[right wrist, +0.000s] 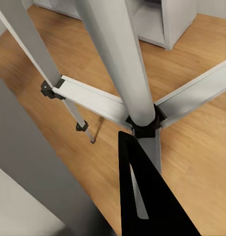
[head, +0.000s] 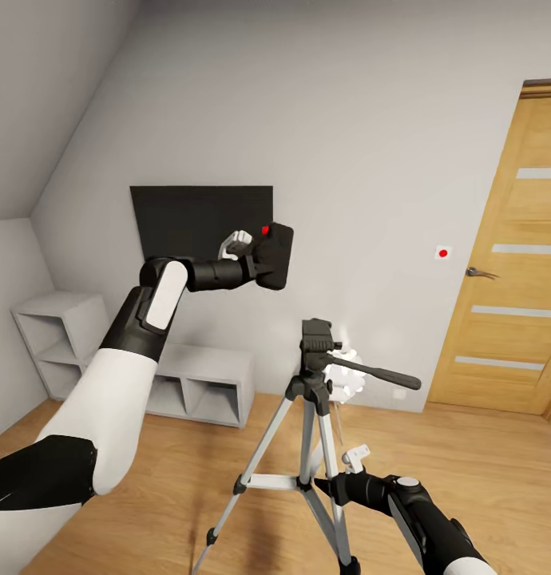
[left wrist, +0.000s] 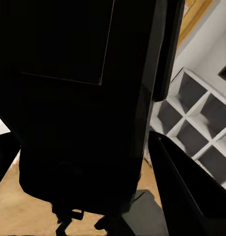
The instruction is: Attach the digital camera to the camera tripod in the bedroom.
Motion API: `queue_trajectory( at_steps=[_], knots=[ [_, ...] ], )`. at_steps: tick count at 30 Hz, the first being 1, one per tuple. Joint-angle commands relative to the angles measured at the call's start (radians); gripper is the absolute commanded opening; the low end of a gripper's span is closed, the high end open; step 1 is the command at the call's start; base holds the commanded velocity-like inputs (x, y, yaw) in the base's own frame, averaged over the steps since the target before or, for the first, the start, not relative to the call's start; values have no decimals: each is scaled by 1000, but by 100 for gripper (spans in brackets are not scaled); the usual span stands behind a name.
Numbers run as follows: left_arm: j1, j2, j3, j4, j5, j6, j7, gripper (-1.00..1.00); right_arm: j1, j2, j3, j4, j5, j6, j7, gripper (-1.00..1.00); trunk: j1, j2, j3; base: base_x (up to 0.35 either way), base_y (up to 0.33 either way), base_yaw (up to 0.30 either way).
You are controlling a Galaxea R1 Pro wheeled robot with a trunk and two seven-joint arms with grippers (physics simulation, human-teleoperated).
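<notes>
My left gripper [head: 258,259] is raised in front of the wall and shut on the digital camera [head: 277,254], a black box with a red dot on its top. In the left wrist view the digital camera [left wrist: 78,98] sits between the two dark fingers [left wrist: 191,191]. The camera tripod [head: 315,375] stands below and to the right of it, its black pan head bare and its handle pointing right. Low down, my right gripper [head: 337,485] is against one silver leg and looks shut on it. In the right wrist view one finger [right wrist: 142,196] lies beside the tripod's centre column [right wrist: 118,59] and braces.
A black TV [head: 188,216] hangs on the white wall behind the held camera. Beneath it a low grey cubby shelf [head: 204,383] runs along the wall. At the right is a wooden door [head: 507,271]. The light wood floor [head: 483,471] spreads around the tripod's feet.
</notes>
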State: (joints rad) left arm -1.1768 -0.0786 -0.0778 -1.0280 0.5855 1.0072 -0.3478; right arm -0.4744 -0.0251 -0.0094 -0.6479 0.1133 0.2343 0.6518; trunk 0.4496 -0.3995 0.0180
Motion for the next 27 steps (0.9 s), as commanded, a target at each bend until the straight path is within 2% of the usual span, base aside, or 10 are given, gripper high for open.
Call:
queue_trajectory(
  at_steps=[1,4,17,22,27],
  knots=[
    [0,0,1,0,-3,-1,-10,-100,1,0,-1,0,14,9,7,-100,0,-1,-1,0,0,0],
    [9,4,-4,-11,-23,16,-20,-100,8,-3,-2,3,12,-13,1,-100,0,-1,-1,0,0,0],
    [12,21,7,-51,-54,34,-14,-100,11,-2,-3,-1,5,-22,-22,-100,0,-1,-1,0,0,0],
    [12,22,6,-70,-93,36,-12,-100,11,-2,-3,0,4,-22,-22,-100,0,-1,-1,0,0,0],
    [10,43,2,-97,-136,39,-25,-100,11,-2,-3,0,3,-22,-22,-100,0,-1,-1,0,0,0]
  ],
)
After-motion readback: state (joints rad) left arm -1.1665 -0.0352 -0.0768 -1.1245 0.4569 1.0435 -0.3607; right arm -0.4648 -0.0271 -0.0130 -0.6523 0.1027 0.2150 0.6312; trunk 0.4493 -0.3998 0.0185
